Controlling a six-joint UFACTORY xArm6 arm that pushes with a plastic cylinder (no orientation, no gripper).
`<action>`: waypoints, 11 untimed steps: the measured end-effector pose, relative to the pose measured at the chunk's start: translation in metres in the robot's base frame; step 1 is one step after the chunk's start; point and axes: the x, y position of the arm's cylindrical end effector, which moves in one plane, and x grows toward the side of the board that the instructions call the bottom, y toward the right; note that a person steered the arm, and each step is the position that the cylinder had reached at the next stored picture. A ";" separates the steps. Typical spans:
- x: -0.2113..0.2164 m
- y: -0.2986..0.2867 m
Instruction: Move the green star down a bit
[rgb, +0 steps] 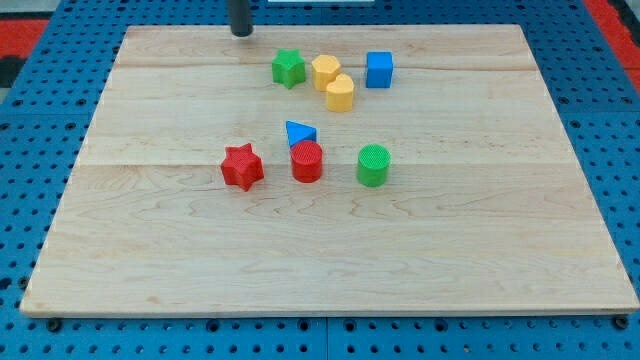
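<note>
Moving at the board's top edge, my tip (241, 32) touches nothing, up and to the view's left of the green star (288, 68). That star sits just left of a yellow block (325, 72). Approach underway, I judge; next I need to get directly above it, then push down.

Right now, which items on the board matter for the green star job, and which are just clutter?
In play:
- green star, near the view's top
- my tip, up and to the view's left of the star, not touching it

Lying about:
- two yellow blocks
- blue cube
- blue triangle
- red star
- red cylinder
- green cylinder
</note>
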 end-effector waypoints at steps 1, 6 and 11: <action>0.012 0.033; 0.022 0.014; 0.109 0.012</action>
